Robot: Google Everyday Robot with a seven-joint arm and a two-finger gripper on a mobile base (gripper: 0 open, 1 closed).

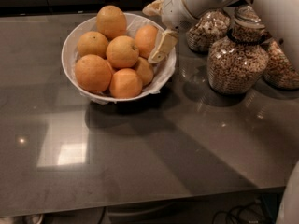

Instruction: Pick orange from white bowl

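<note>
The white bowl (70,50) stands at the back left of the dark counter and holds several oranges. The orange (145,37) at the bowl's back right lies between my gripper's fingers. My gripper (149,34) reaches in from the upper right on a white arm. One cream finger (161,46) hangs over the bowl's right rim, just right of that orange. The other finger (153,7) is behind the orange at the far rim. The fingers stand wide apart on either side of the orange; I cannot see them pressing on it.
Three glass jars of cereal stand to the right of the bowl: one in front (237,59), one behind it (206,29), one at the right edge (281,66). The counter's front edge (140,204) runs along the bottom.
</note>
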